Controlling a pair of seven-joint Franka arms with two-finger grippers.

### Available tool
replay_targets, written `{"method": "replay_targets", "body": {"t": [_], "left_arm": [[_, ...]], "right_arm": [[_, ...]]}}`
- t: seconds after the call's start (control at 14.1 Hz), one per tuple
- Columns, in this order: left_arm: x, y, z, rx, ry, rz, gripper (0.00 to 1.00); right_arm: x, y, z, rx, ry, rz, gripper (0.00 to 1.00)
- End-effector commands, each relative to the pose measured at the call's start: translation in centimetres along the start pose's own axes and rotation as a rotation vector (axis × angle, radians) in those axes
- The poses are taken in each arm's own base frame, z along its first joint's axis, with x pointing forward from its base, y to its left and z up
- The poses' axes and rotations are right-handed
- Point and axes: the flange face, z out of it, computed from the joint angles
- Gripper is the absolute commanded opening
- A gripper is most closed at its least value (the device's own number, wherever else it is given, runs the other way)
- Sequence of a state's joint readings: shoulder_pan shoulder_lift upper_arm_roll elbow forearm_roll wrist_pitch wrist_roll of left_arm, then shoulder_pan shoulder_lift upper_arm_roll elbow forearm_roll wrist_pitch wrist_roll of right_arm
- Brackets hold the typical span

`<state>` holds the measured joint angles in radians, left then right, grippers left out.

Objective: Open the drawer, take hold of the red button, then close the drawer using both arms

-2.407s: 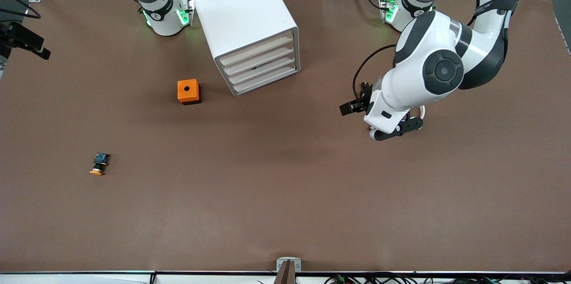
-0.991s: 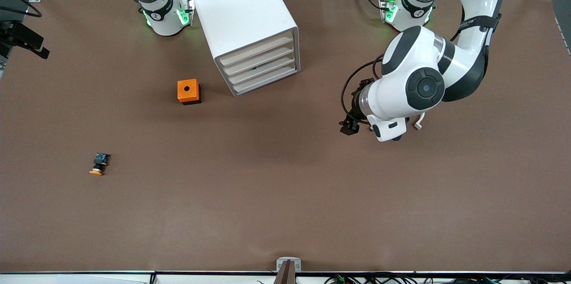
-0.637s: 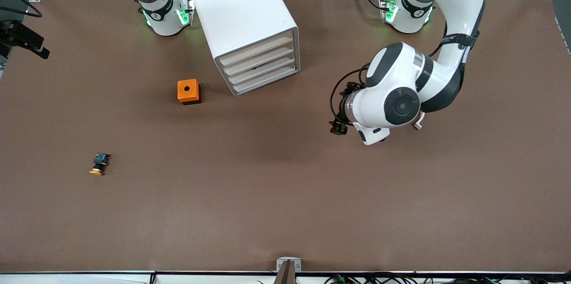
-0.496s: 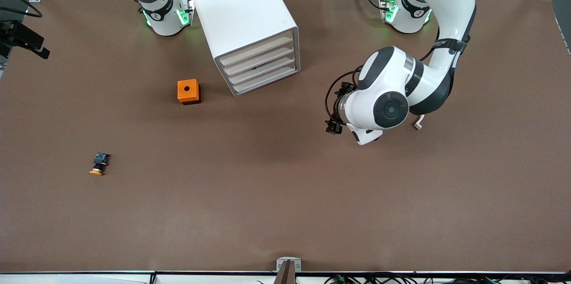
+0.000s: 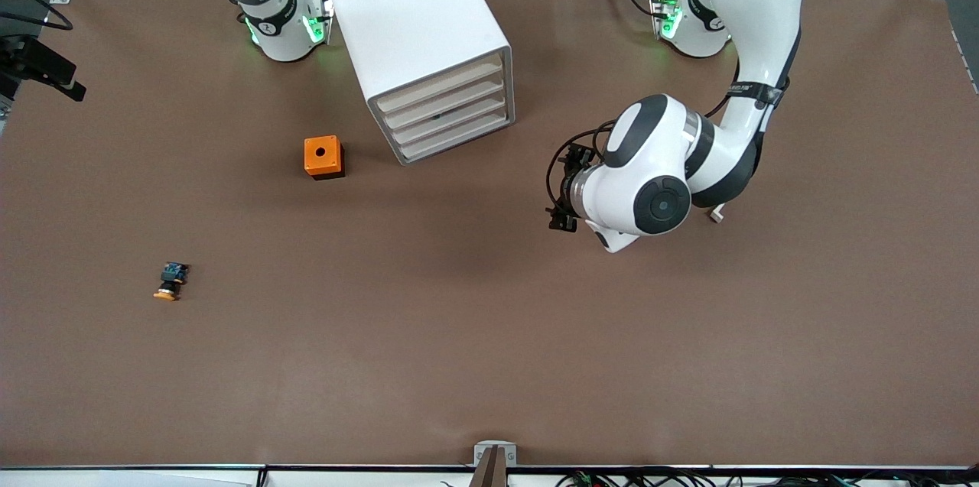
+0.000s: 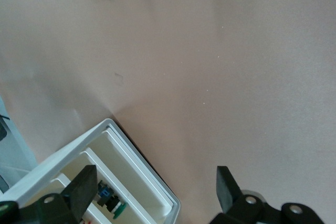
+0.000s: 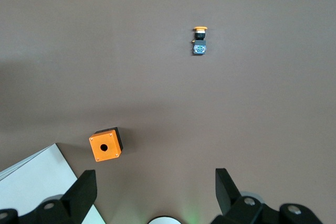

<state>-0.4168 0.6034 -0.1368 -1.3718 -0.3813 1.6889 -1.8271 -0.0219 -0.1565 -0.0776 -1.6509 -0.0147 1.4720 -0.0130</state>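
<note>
The white cabinet point(image 5: 417, 36) stands near the robots' bases, its four pale beige drawers open at the front. My left gripper point(image 5: 561, 195) is open and empty over the table, beside the cabinet toward the left arm's end. In the left wrist view its fingers point(image 6: 84, 184) frame the drawers, and a green-capped button with a blue body point(image 6: 107, 199) shows inside one drawer. The red-capped button is hidden. My right gripper point(image 7: 156, 179) is open and empty, high over the table, and at the left edge of the front view.
An orange cube with a hole point(image 5: 323, 157) sits beside the cabinet toward the right arm's end; it also shows in the right wrist view point(image 7: 105, 147). An orange-capped button point(image 5: 170, 282) lies nearer the front camera; the right wrist view point(image 7: 199, 40) shows it too.
The left arm has swung its gripper toward the cabinet's drawers and turned its wrist. The right arm, the cabinet, the cube and the orange-capped button have not moved.
</note>
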Motion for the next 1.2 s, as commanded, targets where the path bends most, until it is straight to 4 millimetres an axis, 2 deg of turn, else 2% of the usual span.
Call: {"method": "replay_targets", "body": {"t": [0.0,0.42,0.57,0.71,1.13], "left_arm": [[0.0,1.1,0.0,0.002,-0.029,-0.056,1.00],[0.2,1.5,-0.4,-0.012,-0.063,-0.199,1.00],[1.6,2.0,-1.0,-0.029,-0.054,-0.239,1.00],[1.9,2.1,-1.1,-0.032,-0.056,-0.245,1.00],[2.0,2.6,0.0,-0.004,-0.083,-0.280,1.00]], "right_arm": [[-0.8,0.3,-0.1,-0.013,0.005,0.005,1.00],[-0.8,0.4,0.0,-0.013,0.004,0.007,1.00],[-0.8,0.5,0.3,-0.013,-0.002,0.008,1.00],[-0.8,0.5,0.3,-0.013,-0.002,0.008,1.00],[-0.8,0.6,0.3,-0.013,-0.002,0.008,1.00]]}}
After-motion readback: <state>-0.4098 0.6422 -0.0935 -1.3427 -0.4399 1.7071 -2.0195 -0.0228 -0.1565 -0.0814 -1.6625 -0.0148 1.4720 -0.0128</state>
